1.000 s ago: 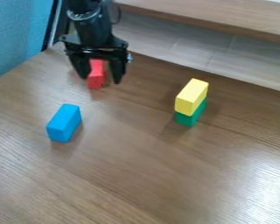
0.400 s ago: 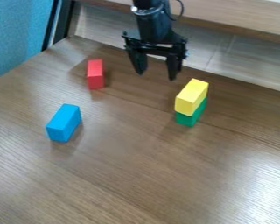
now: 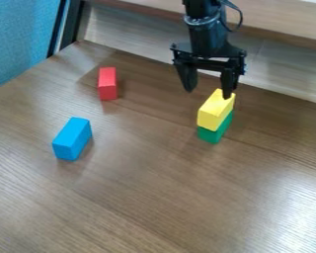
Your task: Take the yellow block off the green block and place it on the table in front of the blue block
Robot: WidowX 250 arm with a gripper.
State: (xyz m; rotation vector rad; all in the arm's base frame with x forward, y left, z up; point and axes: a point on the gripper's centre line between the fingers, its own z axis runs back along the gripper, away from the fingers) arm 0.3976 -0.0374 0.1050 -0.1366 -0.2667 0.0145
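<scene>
My jaws [image 3: 207, 92] spread wide, nothing held; yellow block [image 3: 216, 109] just near and right, atop green block [image 3: 215, 132] on desk [image 3: 144, 192].

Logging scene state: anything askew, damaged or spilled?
Nothing stands out. Yellow block rests on green block; red block and blue block lie apart on the table. No spill or damage visible. Gripper hangs open near yellow block; contact unclear.

Fixed cam, fairly close, looks down at a slant from abv tabletop [image 3: 138, 197], facing twd its far edge [image 3: 142, 58]
</scene>
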